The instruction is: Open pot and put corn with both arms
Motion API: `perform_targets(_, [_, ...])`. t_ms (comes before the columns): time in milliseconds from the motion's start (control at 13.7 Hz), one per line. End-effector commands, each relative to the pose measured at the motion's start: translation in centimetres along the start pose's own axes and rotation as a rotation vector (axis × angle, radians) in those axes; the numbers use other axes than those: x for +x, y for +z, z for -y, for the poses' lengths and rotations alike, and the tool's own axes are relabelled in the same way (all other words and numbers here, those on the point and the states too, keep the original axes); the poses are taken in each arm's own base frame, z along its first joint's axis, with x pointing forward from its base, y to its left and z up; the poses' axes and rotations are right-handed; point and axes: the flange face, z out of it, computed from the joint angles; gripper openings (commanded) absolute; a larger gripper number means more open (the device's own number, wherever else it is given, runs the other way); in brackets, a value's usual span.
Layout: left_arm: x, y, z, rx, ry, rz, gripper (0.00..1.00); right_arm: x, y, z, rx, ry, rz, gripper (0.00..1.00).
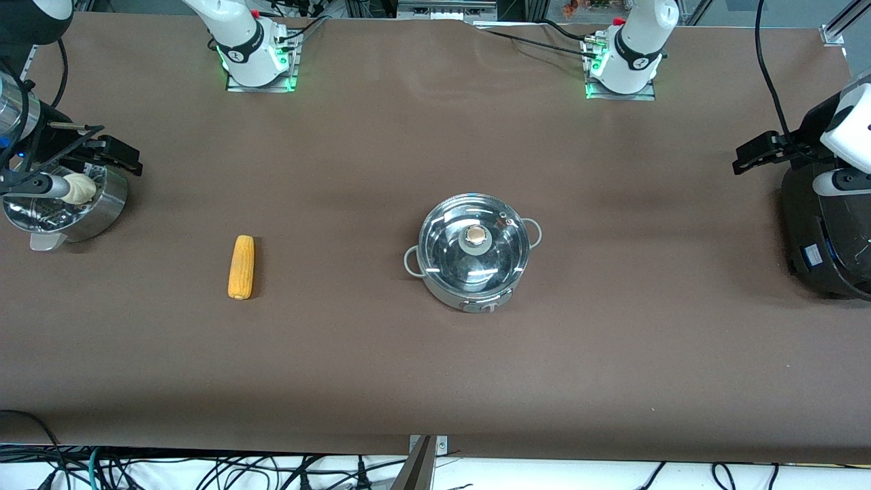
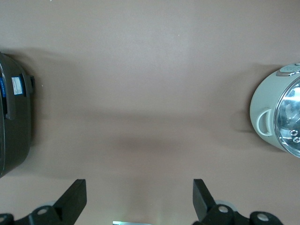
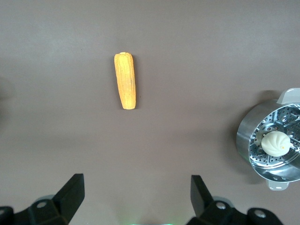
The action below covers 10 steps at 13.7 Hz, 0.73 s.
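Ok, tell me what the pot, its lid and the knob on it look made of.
The pot: apparently stainless steel, with a brushed grey wall and loop handles. Its lid: likely glass in a metal rim, since it is see-through with bright glints. The knob: tan and matte, perhaps wood or cork; the look leaves that open.

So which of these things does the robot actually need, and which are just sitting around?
Needed:
- pot, lid still on
- corn, toward the right arm's end
- left gripper and right gripper, both open

Just lying about:
- steamer basket with bun
- black cooker
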Motion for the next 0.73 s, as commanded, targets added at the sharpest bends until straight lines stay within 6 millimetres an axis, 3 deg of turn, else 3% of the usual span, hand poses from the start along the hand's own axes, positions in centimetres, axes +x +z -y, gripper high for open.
perform_targets(0, [0.18, -0.44, 0.34, 0.009, 0.016, -0.009, 1.0, 0.36, -0.65, 0.13, -0.007, -0.013, -0.01, 1.0])
perform_targets(510, [0.18, -0.44, 0.34, 0.009, 0.016, -0.009, 1.0, 0.4, -1.31, -0.39, -0.004, -0.005, -0.021, 1.0])
perform_targets(655, [0.13, -0.52, 0.35, 0.009, 0.016, -0.011, 1.0, 1.04, -0.49, 0.07, -0.014, 0.001, -0.014, 1.0])
